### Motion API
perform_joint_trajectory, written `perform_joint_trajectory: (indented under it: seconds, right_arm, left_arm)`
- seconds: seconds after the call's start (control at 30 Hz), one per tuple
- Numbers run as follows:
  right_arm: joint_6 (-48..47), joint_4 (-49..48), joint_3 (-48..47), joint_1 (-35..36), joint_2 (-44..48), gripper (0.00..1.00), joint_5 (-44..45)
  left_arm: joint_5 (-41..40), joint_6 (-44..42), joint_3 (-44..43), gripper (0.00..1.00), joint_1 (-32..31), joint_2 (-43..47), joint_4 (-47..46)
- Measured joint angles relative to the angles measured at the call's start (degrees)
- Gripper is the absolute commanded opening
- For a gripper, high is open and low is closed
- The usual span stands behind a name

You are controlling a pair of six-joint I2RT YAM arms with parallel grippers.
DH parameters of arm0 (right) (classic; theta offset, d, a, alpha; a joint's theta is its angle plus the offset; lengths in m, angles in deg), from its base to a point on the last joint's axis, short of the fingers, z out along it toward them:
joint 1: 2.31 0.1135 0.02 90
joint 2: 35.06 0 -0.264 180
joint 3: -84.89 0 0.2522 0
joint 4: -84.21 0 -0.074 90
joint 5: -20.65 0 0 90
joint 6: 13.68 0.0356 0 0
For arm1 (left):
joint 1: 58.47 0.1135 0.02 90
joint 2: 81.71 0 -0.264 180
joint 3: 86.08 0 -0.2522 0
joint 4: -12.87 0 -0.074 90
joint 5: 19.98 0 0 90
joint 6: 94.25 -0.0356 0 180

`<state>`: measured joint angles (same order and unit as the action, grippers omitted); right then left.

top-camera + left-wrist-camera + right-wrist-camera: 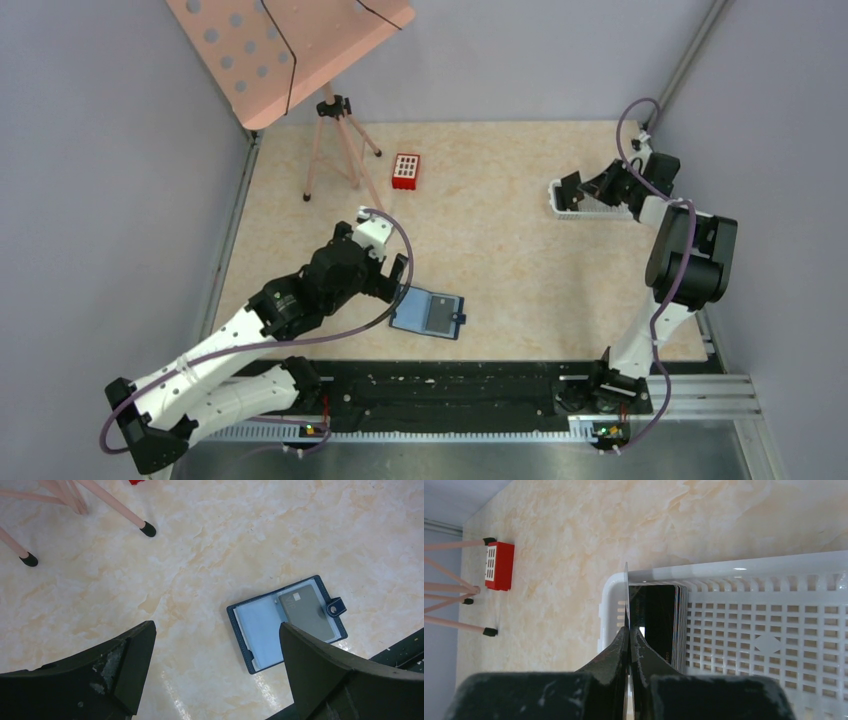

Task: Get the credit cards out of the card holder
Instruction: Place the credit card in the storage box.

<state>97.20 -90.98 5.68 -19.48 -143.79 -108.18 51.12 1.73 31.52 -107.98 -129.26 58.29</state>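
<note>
Black right end effector [628, 630] is clamped on a thin card [626, 590] held edge-on at the tray [774, 565] end, beside stacked cards [664, 625] that look already removed. Left end effector [216, 632] hangs with fingers apart. Just ahead, the holder [257, 630] lies open on the worktop [200, 555], with one grey card [306, 611] apparently left.

Left wrist view: card holder [260, 630] lower edge partly hidden behind left tool [216, 627], red box [136, 481] cut by frame's top edge; right wrist view: credit card [626, 590] in right tool [629, 630] seen edge-on only, face unreadable, white tray [749, 562] cut at right edge.
</note>
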Motion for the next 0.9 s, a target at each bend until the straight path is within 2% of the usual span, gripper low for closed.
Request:
perform_joint_trajectory:
  seconds: [0.9]
  right_arm:
    - [1.5, -2.2, 3.1, 0.0, 0.0, 0.00, -1.5]
  left_arm:
    - [1.0, 0.0, 0.0, 0.99, 0.7, -0.6, 0.0]
